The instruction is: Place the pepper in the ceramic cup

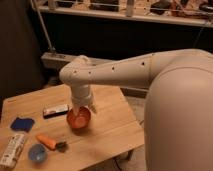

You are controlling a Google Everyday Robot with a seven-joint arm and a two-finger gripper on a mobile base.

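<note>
Gripper (81, 106) on my 1 arm hangs over the orange-red bowl (78, 120) on the wooden table (107, 125); it is partly open. Apart from it, the pepper (46, 141) lies just beside the blue ceramic cup (37, 153), outside it.

The arm (120, 70) has a smooth, off-white tubular casing that widens into a large rounded off-white body shell (180, 120) to the right of the end effector. A row of small dark dots (112, 67) runs along the casing. A rounded joint housing (75, 75) sits directly above the end effector (81, 106), which ends a short white wrist column (80, 94) over the wooden surface (112, 127).
</note>
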